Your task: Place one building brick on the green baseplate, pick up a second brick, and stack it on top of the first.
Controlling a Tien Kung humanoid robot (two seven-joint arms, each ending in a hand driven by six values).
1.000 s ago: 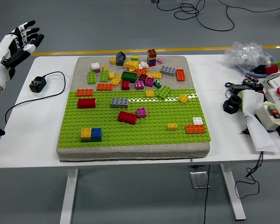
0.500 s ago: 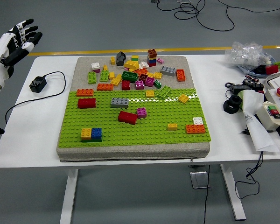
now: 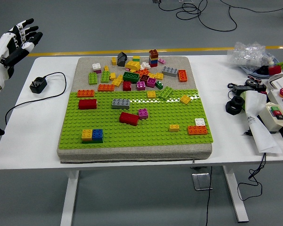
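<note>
The green baseplate (image 3: 132, 134) lies on a grey mat, on the near half of it. Several bricks sit on the plate: a yellow and a blue one side by side (image 3: 92, 135), a dark red brick (image 3: 129, 118), a red one (image 3: 87, 104), a grey one (image 3: 120, 103) and an orange one (image 3: 197, 130). A heap of loose bricks (image 3: 137, 73) covers the mat's far part. My left hand (image 3: 20, 38) hangs in the air beyond the table's far left corner, fingers spread, holding nothing. Part of the right hand shows at the left edge of the picture.
A black plug with its cable (image 3: 37, 84) lies on the table left of the mat. At the right stand a control box with buttons (image 3: 279, 110), black parts (image 3: 236, 105), white paper (image 3: 259, 127) and a plastic bag (image 3: 252, 54).
The left hand has hardly moved. Nothing on the table has moved.
</note>
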